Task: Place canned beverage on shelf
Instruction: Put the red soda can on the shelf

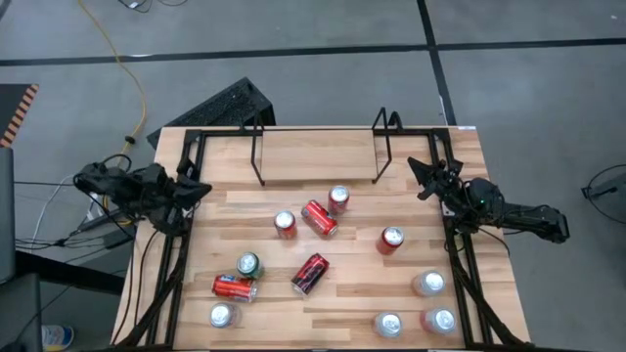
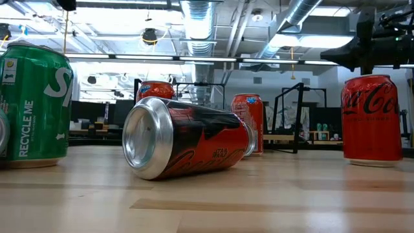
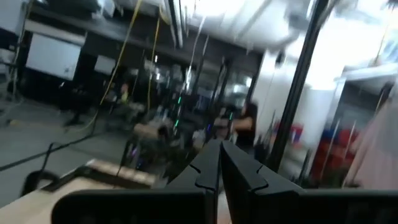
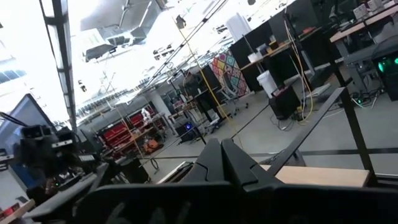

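Observation:
Several beverage cans are on the wooden table. Some stand upright, such as a red one [image 1: 391, 240] and a green one [image 1: 248, 264]. Some lie on their sides, such as a black-and-red one [image 1: 310, 274] that fills the middle of the low view [image 2: 187, 137]. The shelf [image 1: 257, 156], a low rack of thin black rods with two upright end loops, stands at the table's far middle with no can on it. My left gripper [image 1: 203, 188] is shut and empty at the table's left edge, as the left wrist view [image 3: 219, 155] also shows. My right gripper [image 1: 413, 164] is shut and empty near the far right corner, as the right wrist view [image 4: 222, 152] also shows.
Black rails [image 1: 181, 244] run along the table's left and right edges. Silver-topped cans [image 1: 428, 284] stand near the right front, others at the left front [image 1: 221, 315]. Bare wood lies between the shelf and the cans. A yellow cable [image 1: 127, 68] and black equipment lie on the floor beyond.

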Robot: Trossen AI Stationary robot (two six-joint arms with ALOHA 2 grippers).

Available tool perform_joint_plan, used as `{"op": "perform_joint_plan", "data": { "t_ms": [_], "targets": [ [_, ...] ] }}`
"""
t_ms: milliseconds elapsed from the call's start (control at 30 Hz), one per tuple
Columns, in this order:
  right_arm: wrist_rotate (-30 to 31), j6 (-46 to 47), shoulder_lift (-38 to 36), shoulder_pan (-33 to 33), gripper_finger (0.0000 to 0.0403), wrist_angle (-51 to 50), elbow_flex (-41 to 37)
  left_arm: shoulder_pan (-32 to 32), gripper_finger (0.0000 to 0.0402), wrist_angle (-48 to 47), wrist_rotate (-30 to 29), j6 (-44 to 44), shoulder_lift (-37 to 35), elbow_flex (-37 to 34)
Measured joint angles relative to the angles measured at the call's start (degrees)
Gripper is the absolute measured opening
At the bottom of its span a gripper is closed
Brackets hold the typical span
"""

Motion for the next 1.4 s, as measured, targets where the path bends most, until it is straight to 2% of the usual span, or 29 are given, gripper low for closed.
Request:
{"op": "perform_joint_plan", "data": {
  "t_ms": [233, 467, 700, 833, 967, 1167, 1400],
  "targets": [
    [0.0, -2.9, 0.0, 0.0, 0.0022, -0.2, 0.0, 0.0, 0.0054, -2.3, 3.1, 7.4, 8.3, 1.7],
    [-0.1, -4.4, 0.0, 0.0, 0.0072, -0.2, 0.0, 0.0, 0.0129, 0.8, -1.7, 7.6, 16.3, 1.7],
    [-0.1, -4.6, 0.0, 0.0, 0.0108, -0.6, 0.0, 0.0, 0.0216, 1.4, -2.2, 7.8, 19.6, 1.7],
    [-0.1, -4.6, 0.0, 0.0, 0.0128, -1.9, 0.0, 0.0, 0.0253, 2.2, -4.1, 6.8, 20.9, 1.7],
    [-0.1, -4.4, 0.0, 0.0, 0.0147, -3.2, 0.0, 0.0, 0.0267, 2.1, -6.4, 7.4, 22.0, 1.7],
    [-0.2, -4.4, 0.0, 0.0, 0.0171, -3.6, 0.0, 0.0, 0.0267, 2.1, -6.5, 6.8, 25.2, 1.7],
    [-0.2, -4.4, 0.0, 0.0, 0.0178, -3.6, 0.0, 2.3, 0.0267, 2.1, -6.4, 6.5, 30.8, 1.7]
  ]
}}
